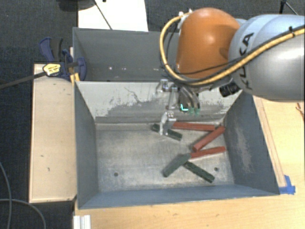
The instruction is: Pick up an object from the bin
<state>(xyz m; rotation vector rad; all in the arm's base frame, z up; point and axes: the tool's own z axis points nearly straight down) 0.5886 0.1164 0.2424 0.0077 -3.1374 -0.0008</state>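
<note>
gripper (167, 127) low near back wall | over dark green stick (170, 133) | red stick (193, 126) just beside | claw state: cannot tell

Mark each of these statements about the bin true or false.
1. The gripper hangs over a dark green stick near the bin's far wall. True.
2. Three red-brown sticks lie to the right of the gripper. True.
3. All the sticks lie in the bin's left half. False: they lie in its middle and right.
4. Every stick is red-brown. False: three are dark green, with a touching pair near the front wall.
</note>
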